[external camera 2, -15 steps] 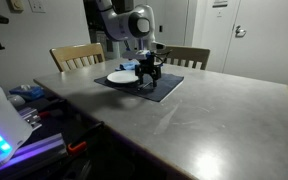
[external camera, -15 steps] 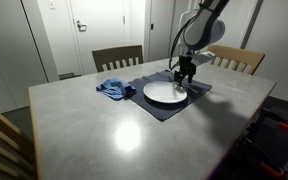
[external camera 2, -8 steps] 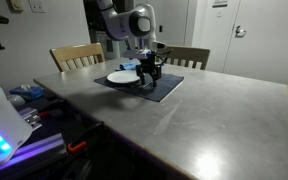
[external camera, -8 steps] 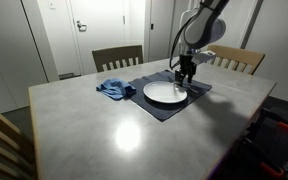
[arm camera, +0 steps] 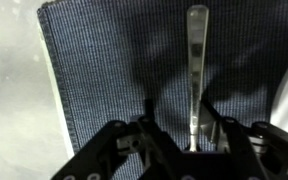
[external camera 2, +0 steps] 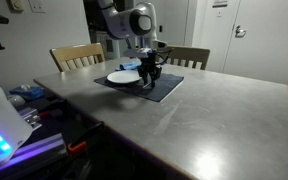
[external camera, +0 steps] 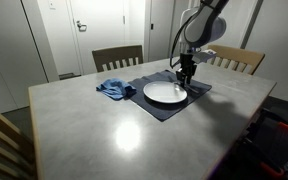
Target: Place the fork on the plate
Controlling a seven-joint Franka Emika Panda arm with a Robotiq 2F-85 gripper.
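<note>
**Tool astride the fork, next to the plate**

Counted: one fork (arm camera: 196, 60), one white plate (external camera: 165, 93), one dark placemat (arm camera: 104, 70), one blue cloth (external camera: 114, 89), two far-side chairs (external camera: 117, 57). The tool (arm camera: 177, 110) hangs low over the placemat on the surface (external camera: 94, 125), jaws apart and straddling the fork. Whether they touch it cannot be told. The fork lies flat between the fingers, extending ahead of the tool. The plate sits just beside the tool.

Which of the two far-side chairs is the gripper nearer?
The lighter wooden chair at the right in an exterior view; the gripper hangs just in front of it. The darker chair stands farther off, behind the blue cloth.
</note>
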